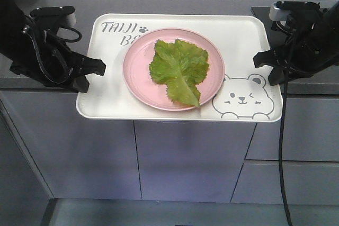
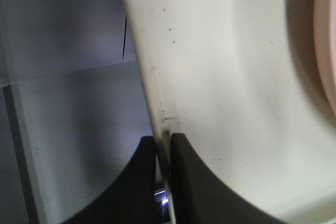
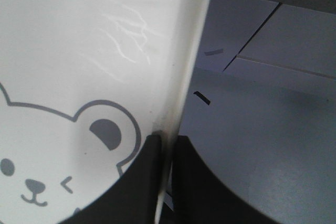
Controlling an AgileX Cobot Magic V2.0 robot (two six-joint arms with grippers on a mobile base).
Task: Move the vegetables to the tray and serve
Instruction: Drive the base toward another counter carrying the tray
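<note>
On the tray, "TAIJI" lettering, winking bear, lettuce on plate

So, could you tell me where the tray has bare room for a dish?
On the tray, bare: the left strip between pink plate and left gripper, and the far corner beyond the bear drawing. Crowded: the centre, where the plate holds the lettuce.

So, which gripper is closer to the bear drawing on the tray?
Right. The right gripper is shut on the rim of the tray just beside the bear drawing; the left gripper holds the opposite rim, beyond the pink plate.
</note>
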